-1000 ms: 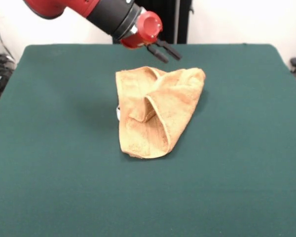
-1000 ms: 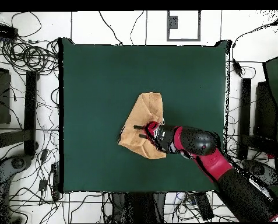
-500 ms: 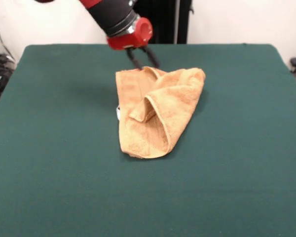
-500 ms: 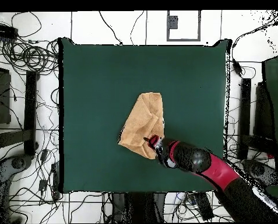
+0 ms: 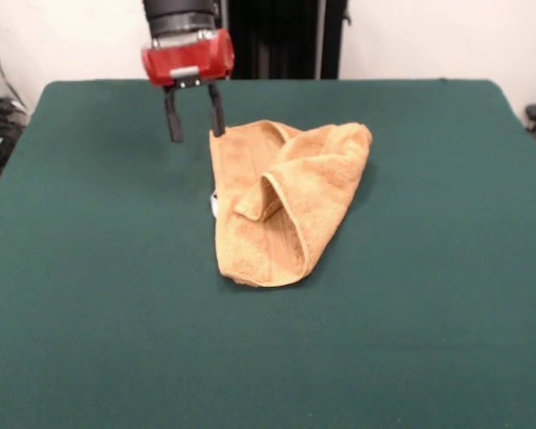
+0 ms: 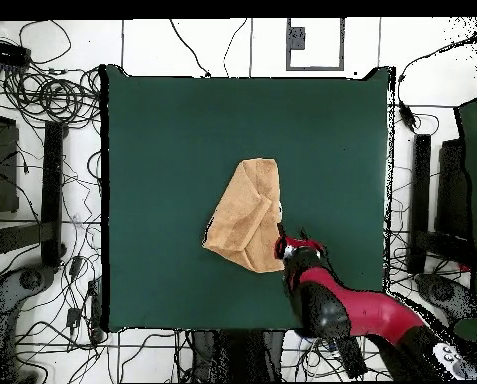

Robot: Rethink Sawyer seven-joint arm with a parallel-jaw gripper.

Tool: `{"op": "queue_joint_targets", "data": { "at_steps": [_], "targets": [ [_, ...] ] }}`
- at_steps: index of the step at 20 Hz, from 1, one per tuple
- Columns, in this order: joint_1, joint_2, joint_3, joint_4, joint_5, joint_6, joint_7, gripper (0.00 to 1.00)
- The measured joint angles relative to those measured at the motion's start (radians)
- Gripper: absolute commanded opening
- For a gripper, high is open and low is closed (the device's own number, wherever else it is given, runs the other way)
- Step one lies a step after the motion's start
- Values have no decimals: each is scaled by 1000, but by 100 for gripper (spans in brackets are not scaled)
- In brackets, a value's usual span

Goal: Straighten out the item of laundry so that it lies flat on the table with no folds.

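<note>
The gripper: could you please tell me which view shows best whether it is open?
The front view: the gripper hangs open beside the towel, both fingers clear against the table. Overhead, the arm hides most of it.

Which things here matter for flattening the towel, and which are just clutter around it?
Part of the job:
- towel, still folded over itself
- table, green top
- gripper, fingers apart, beside the towel's far corner, holding nothing

Just lying about:
- cables on the floor round the table
- black stands beside the table
</note>
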Motion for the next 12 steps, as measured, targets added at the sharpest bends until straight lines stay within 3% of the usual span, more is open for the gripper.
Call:
{"op": "queue_joint_targets", "data": {
  "at_steps": [2,4,9,12],
  "targets": [
    [20,2,-67,51,-1,-188,0,100],
    [20,4,-101,102,-1,-299,0,100],
    [26,22,-161,190,-13,-422,0,100],
    [48,80,-216,234,-31,-502,0,100]
  ]
}}
